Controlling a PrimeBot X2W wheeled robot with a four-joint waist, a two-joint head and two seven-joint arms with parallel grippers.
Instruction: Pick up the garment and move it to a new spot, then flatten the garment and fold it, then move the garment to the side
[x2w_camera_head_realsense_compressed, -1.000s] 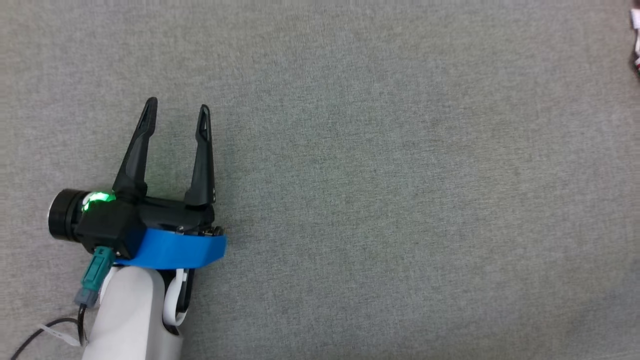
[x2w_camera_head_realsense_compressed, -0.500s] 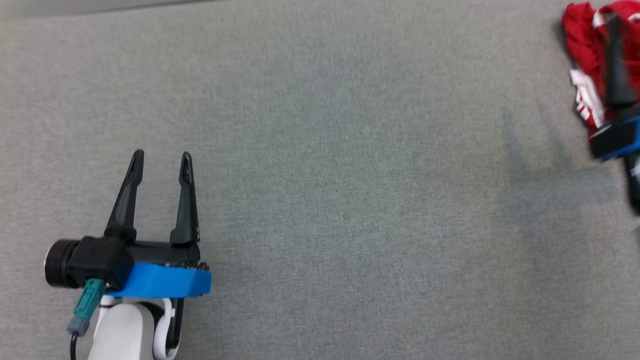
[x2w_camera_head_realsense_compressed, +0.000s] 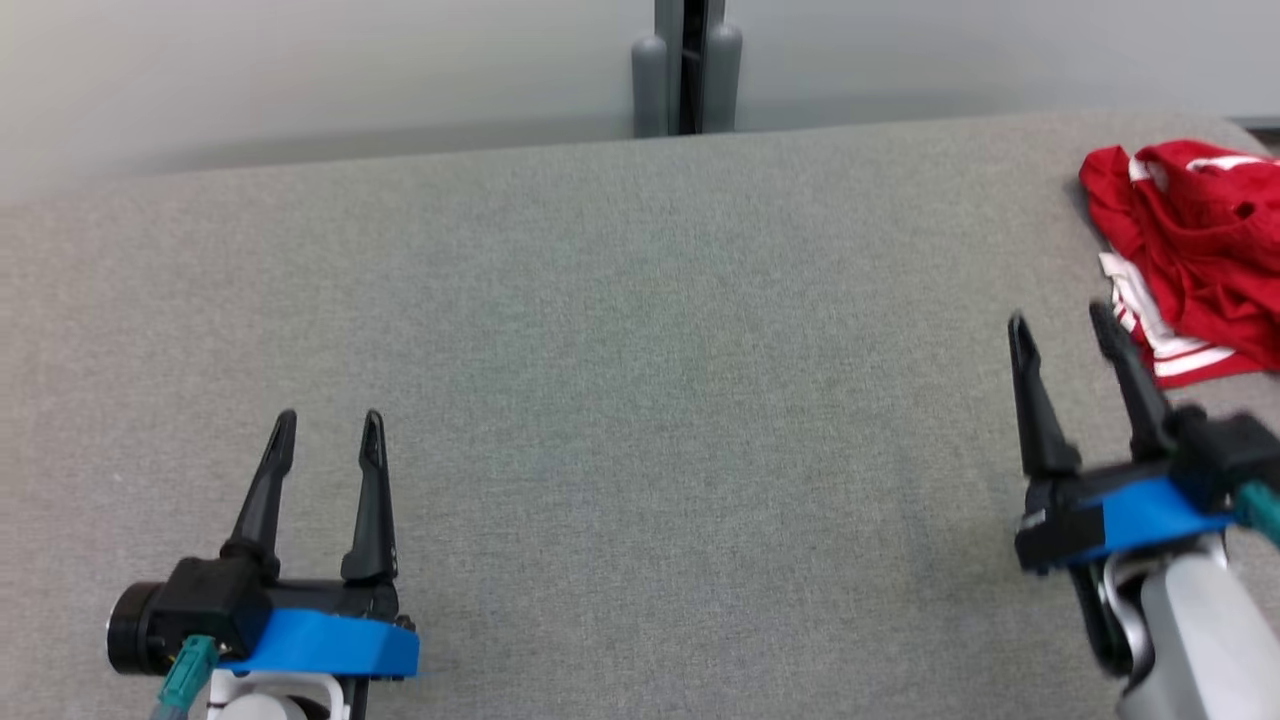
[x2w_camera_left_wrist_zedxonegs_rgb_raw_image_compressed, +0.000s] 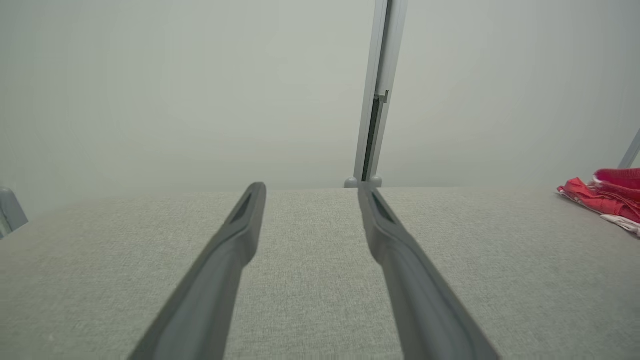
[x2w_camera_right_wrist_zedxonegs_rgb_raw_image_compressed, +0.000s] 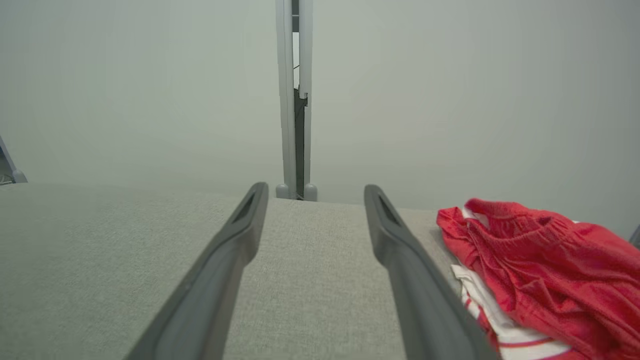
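The garment (x2w_camera_head_realsense_compressed: 1195, 245) is a crumpled red piece with white stripes, lying at the far right of the grey table (x2w_camera_head_realsense_compressed: 640, 380). It also shows in the right wrist view (x2w_camera_right_wrist_zedxonegs_rgb_raw_image_compressed: 540, 270) and at the far right of the left wrist view (x2w_camera_left_wrist_zedxonegs_rgb_raw_image_compressed: 602, 197). My right gripper (x2w_camera_head_realsense_compressed: 1062, 323) hovers open just left of and nearer than the garment, apart from it, nothing between its fingers. At the lower left my left gripper (x2w_camera_head_realsense_compressed: 328, 424) stands open over bare cloth, far from the garment.
A pale wall runs behind the table's far edge, with a grey upright post (x2w_camera_head_realsense_compressed: 686, 65) at its middle. The table's rounded right corner lies just past the garment.
The head camera has tilted up and turned, bringing the far edge, wall and garment into view. The right gripper has moved across to the left of the garment.
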